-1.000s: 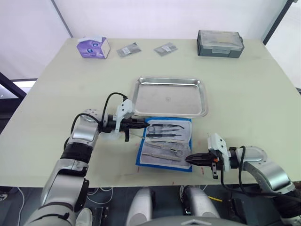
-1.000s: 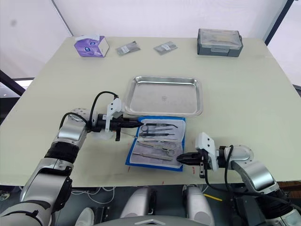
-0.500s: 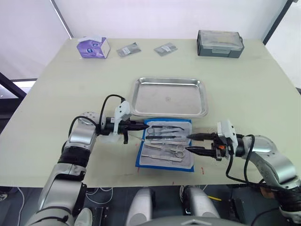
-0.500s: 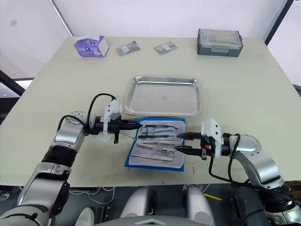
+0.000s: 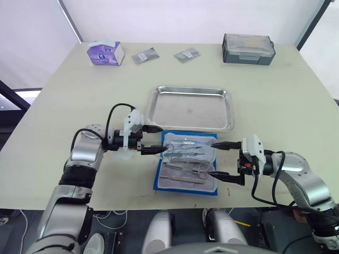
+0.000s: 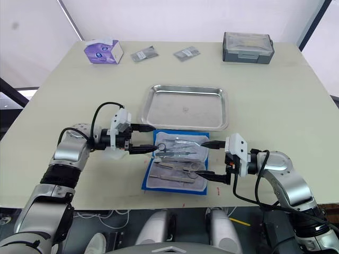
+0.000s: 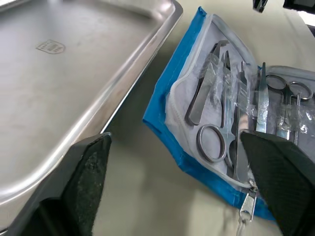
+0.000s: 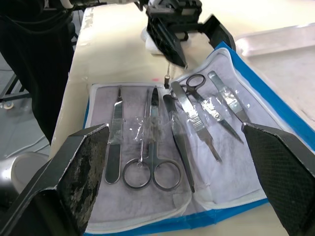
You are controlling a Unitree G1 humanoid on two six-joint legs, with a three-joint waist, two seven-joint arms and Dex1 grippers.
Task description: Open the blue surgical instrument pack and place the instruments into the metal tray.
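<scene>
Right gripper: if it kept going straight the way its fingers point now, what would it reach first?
The right gripper is open and points across the opened blue surgical instrument pack. It would probably meet the instruments on the pale lining first, though its height above them is unclear.

Head stereo overhead — wrists close-in

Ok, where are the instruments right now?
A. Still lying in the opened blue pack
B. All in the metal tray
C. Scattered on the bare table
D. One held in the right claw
A: the instruments lie on the lining of the opened blue pack; the metal tray holds none.
</scene>
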